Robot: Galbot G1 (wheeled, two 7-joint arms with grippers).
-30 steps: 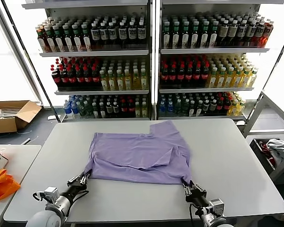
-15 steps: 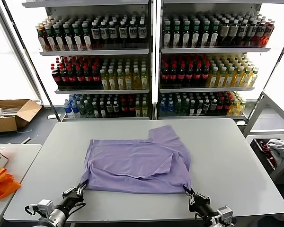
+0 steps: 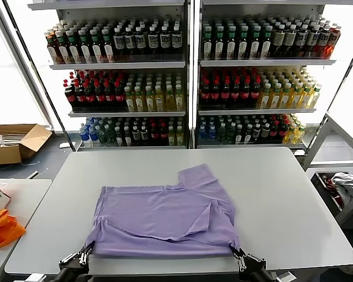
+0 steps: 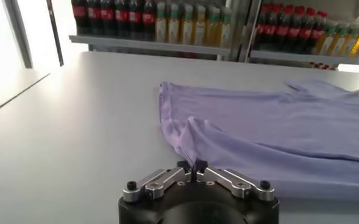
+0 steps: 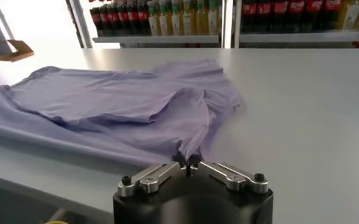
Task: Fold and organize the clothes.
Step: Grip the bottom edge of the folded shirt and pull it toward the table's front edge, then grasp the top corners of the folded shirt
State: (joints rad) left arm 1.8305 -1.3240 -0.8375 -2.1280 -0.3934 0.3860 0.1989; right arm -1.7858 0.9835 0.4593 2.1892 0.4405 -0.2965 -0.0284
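T-shirt (image 3: 165,220) dragged nearer table (image 3: 294,205) front edge; left gripper (image 3: 82,255), right gripper (image 3: 240,261) each clamped on hem corner.

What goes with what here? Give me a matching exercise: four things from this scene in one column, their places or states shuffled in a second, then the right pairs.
Things
1. left gripper
2. right gripper
3. lavender T-shirt
4. cardboard box

Places or states
A. lying spread on the grey table
B. shut on the shirt's near corner on the robot's right
C. on the floor, far to the robot's left
D. shut on the shirt's near corner on the robot's left

Pairs: 1-D, 2-B, 3-A, 4-C
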